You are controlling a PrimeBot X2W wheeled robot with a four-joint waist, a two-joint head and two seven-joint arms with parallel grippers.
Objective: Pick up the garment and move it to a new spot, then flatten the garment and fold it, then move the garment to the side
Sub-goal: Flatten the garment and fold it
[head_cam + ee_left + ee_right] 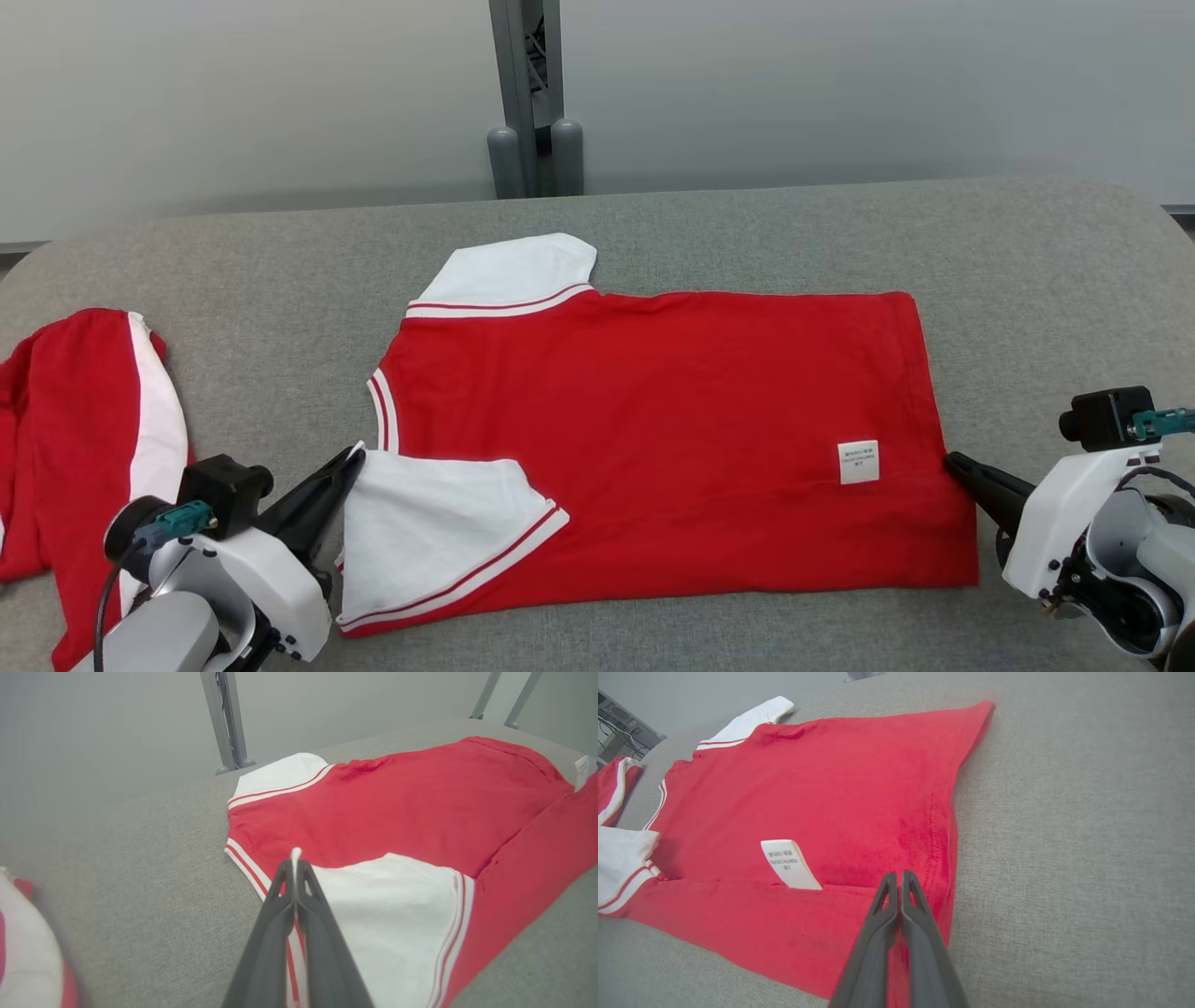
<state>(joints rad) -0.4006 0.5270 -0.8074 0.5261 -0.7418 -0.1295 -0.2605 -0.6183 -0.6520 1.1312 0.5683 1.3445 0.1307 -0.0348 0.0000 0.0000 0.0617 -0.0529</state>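
The garment is a red shirt with white sleeves, spread on the grey table with its near edge folded over. A white label shows near its right hem. My left gripper is shut on the corner of the near white sleeve; in the left wrist view a tip of white cloth sticks out between its fingertips. My right gripper is shut, its tips at the right hem by the fold line. Red cloth shows between them.
A second red and white garment lies bunched at the table's left edge, just left of my left arm. A grey post stands behind the table against the wall. Bare grey table lies to the right of and behind the shirt.
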